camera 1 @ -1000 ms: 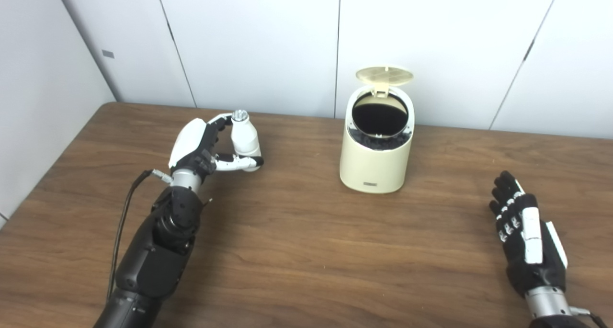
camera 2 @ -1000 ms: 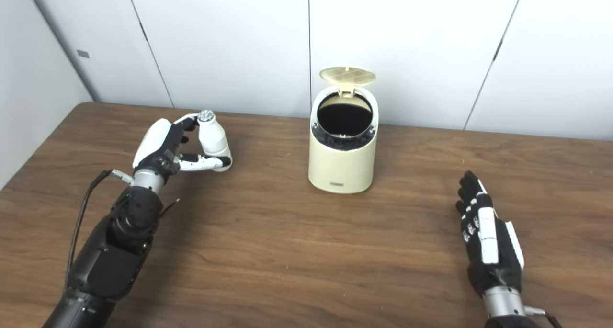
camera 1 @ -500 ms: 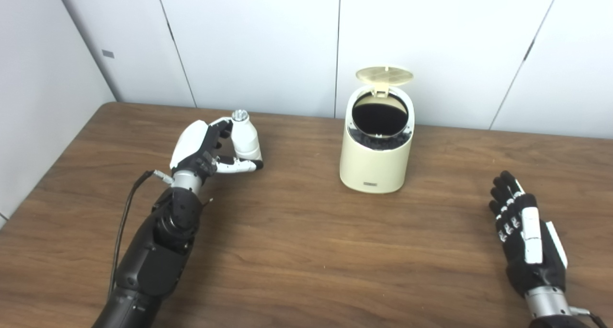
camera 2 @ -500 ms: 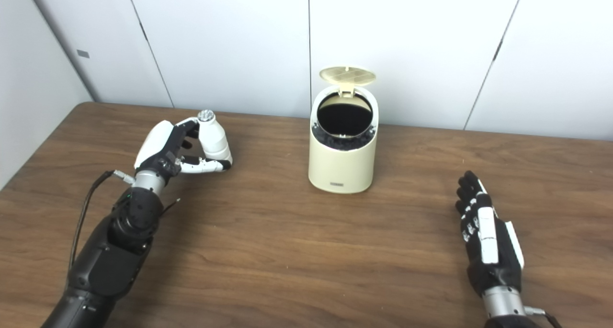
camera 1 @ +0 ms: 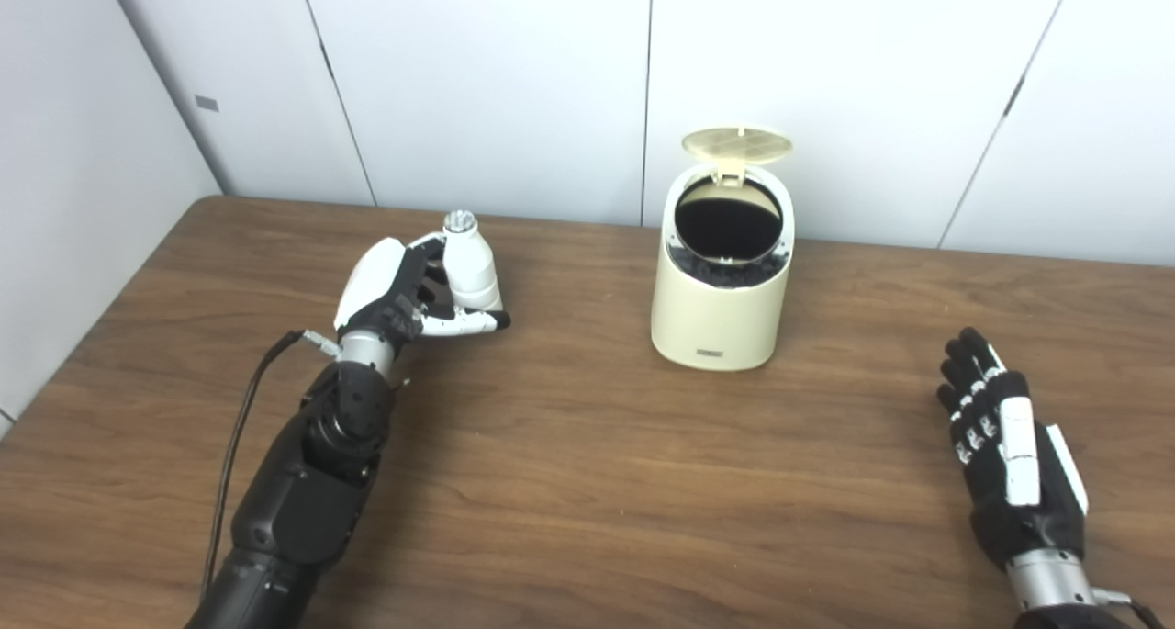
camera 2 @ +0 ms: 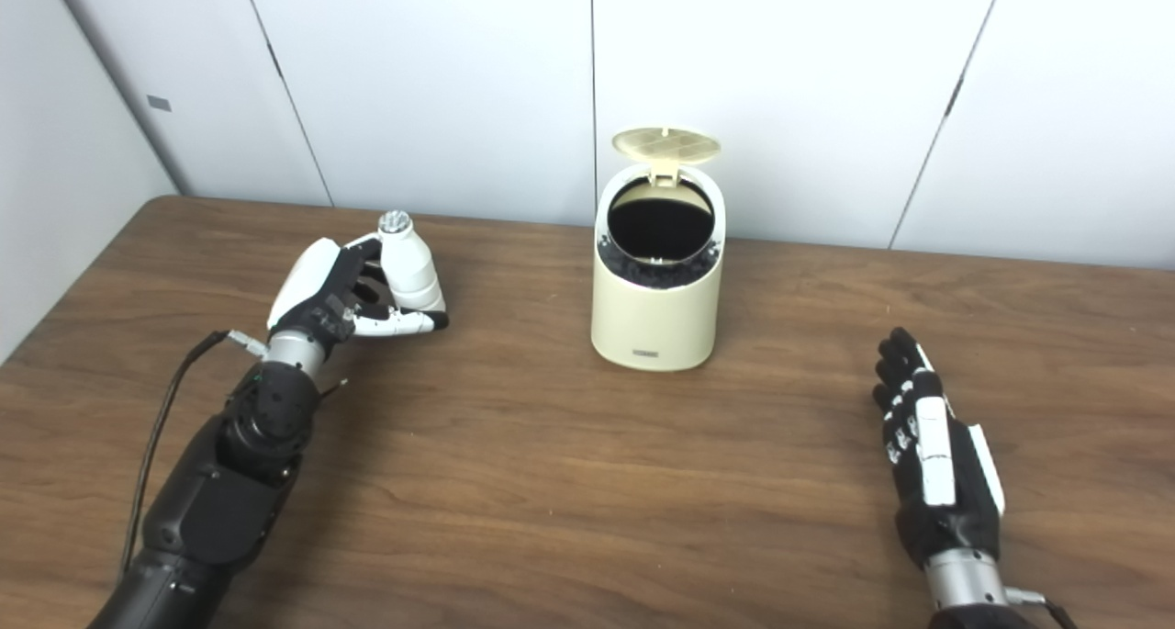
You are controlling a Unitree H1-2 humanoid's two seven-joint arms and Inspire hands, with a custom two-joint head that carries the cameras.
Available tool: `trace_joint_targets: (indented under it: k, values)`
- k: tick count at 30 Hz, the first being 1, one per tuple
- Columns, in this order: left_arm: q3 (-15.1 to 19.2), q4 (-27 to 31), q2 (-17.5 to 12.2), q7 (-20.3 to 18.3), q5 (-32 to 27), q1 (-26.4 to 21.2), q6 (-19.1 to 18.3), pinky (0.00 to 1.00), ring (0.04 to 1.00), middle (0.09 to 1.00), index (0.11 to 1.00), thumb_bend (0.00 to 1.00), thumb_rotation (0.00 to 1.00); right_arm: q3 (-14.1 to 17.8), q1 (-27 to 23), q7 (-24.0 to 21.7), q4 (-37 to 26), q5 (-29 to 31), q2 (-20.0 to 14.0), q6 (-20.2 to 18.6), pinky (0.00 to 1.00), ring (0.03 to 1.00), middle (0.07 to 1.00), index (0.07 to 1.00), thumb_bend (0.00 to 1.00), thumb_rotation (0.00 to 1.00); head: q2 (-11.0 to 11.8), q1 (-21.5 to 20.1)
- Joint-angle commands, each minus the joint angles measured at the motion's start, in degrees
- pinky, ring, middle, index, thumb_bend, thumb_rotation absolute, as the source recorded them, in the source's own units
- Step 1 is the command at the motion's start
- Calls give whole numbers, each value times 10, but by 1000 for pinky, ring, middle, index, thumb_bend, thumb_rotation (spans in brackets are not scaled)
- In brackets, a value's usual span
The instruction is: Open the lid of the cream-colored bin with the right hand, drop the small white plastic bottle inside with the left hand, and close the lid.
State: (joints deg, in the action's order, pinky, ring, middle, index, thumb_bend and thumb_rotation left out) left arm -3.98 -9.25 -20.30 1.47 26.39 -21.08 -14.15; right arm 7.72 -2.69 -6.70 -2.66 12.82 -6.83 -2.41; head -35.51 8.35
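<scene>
The small white plastic bottle (camera 1: 471, 266) with a silver cap stands upright on the wooden table (camera 1: 569, 482), left of centre. My left hand (camera 1: 397, 291) wraps it from the left: fingers curl behind its neck and the thumb lies across the front of its base. The cream-colored bin (camera 1: 719, 312) stands at the back centre, about a hand's length right of the bottle. Its lid (camera 1: 737, 143) is tipped up and back, showing the dark inside. My right hand (camera 2: 934, 459) hovers above the table at the right front, open, fingers straight, holding nothing.
White wall panels (camera 1: 514, 78) rise close behind the table's far edge and along the left side. A black cable (camera 1: 240, 409) hangs beside my left forearm. Bare tabletop lies between the bottle and the bin.
My left hand has moved down and closed in on the bottle, palm nearer and thumb tucked across its base. The bottle, the bin and my right hand have stayed put.
</scene>
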Motion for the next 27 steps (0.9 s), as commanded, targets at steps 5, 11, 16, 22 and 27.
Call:
trace_joint_targets:
  k: [5,11,16,22,27]
  values:
    - [6,9,-11,11,0,-31,25,588,694,782,794,864,228,2,-10,3,-24,4,-2,3,991,978,951,943,584,894,-1,0]
    - [12,6,-6,18,-3,-28,35,575,673,766,776,845,198,3,-9,3,-22,2,-3,6,976,976,950,939,580,893,-2,0]
    - [12,3,-5,21,-3,-29,41,551,646,744,763,823,176,3,-9,1,-22,3,-4,7,975,977,949,938,581,897,-3,0]
    - [20,1,1,28,-11,-29,48,509,584,651,710,788,34,5,-9,-2,-21,7,-6,6,983,979,949,939,576,910,-3,1]
    - [31,-16,10,58,-19,-27,99,414,455,493,580,548,0,6,-8,-2,-24,8,-8,4,974,972,943,928,559,915,-6,0]
